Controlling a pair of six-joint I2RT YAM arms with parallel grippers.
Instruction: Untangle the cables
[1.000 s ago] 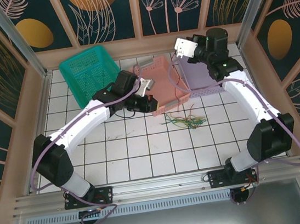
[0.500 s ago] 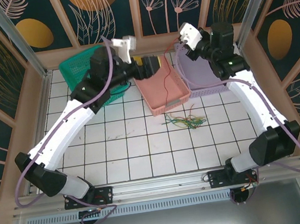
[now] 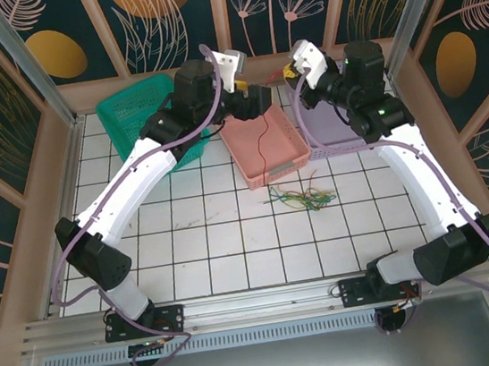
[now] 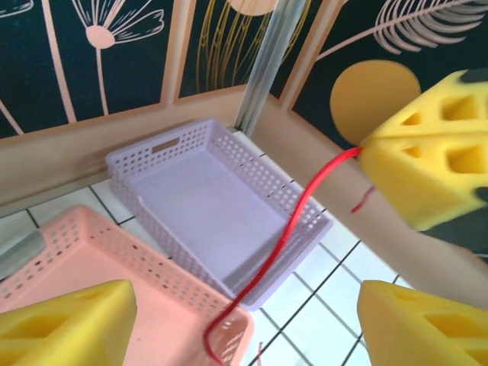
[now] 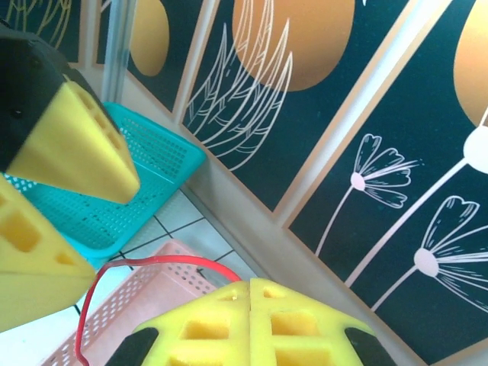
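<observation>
Holding a red cable up over the pink basket with my right hand.

My right hand's yellow pads are pressed together on the cable's upper end, high up near the back wall. From there the cable droops down into the pink basket. My left hand hangs just beside the right one with its fingers spread wide. The cable runs down between them, and I cannot tell whether it brushes either one. The other cables, a loose bunch of green, yellow and orange wires, lie on the white-tiled bench just in front of the pink basket. A lilac basket stands against the pink one's right side, and a teal basket sits at the back left.
</observation>
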